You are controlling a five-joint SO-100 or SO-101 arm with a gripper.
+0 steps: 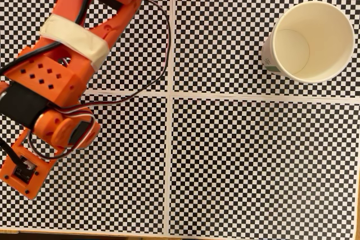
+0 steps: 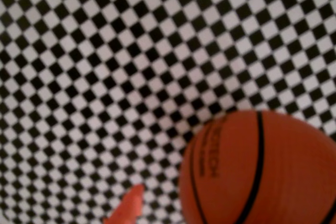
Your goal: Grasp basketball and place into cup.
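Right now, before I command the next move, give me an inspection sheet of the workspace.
Surface: black-and-white checkered mat with white dividing strips, flat.
Basketball: basketball lies on the checkers, close in the wrist view, lower right.
Cup: white cup upright at upper right in the fixed view, mouth open, nothing inside.
Clutter: nothing seen.
Gripper: one orange fingertip shows beside the ball, apart from it; jaw state cannot be told.
Cables: black and red cables loop from the orange arm across the mat.
Surroundings: nothing seen.
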